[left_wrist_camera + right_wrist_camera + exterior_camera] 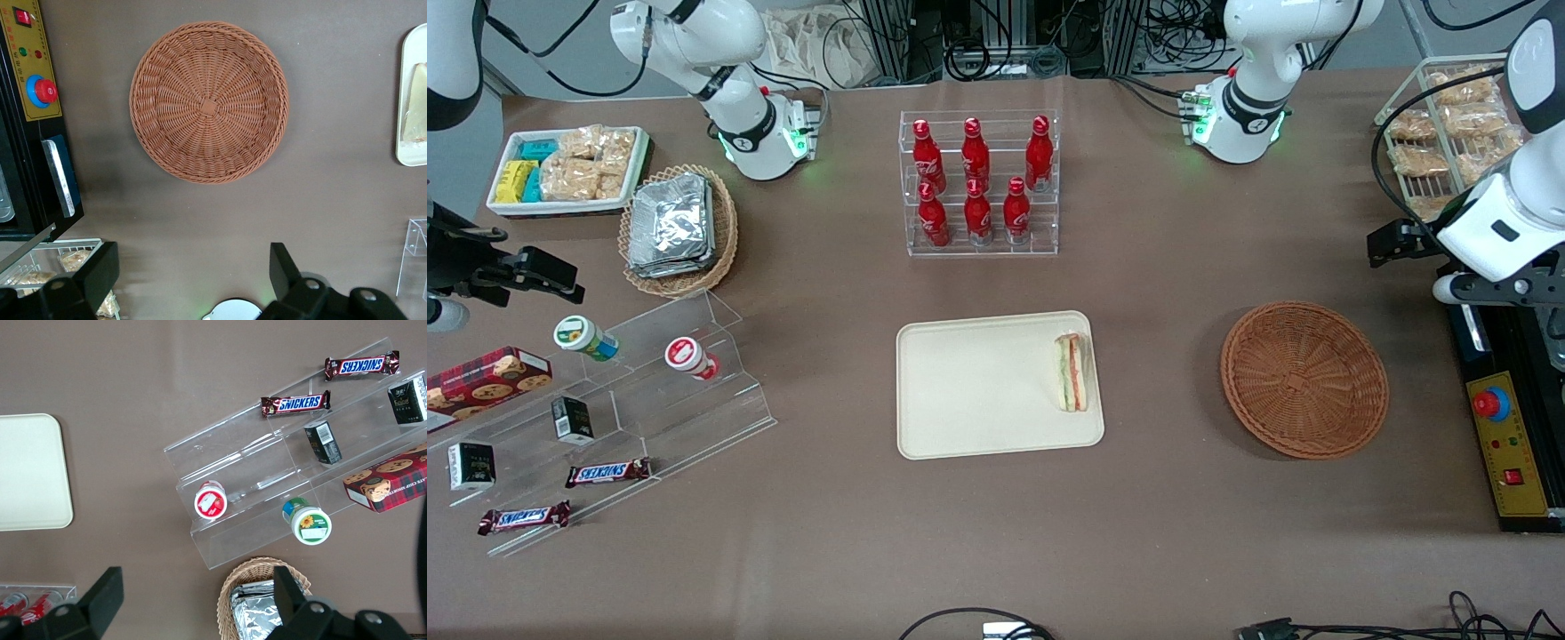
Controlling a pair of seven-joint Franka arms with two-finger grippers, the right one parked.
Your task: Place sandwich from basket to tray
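The sandwich rests on the tray, the basket is empty, and the pincer, released, hangs above the surface; the task appears complete.

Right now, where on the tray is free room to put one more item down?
The tray is bare except at its edge nearest the basket, where the sandwich lies. The basket holds nothing. The open gripper hangs above the table beside it.

Open table separates basket from tray; jaws spread above.
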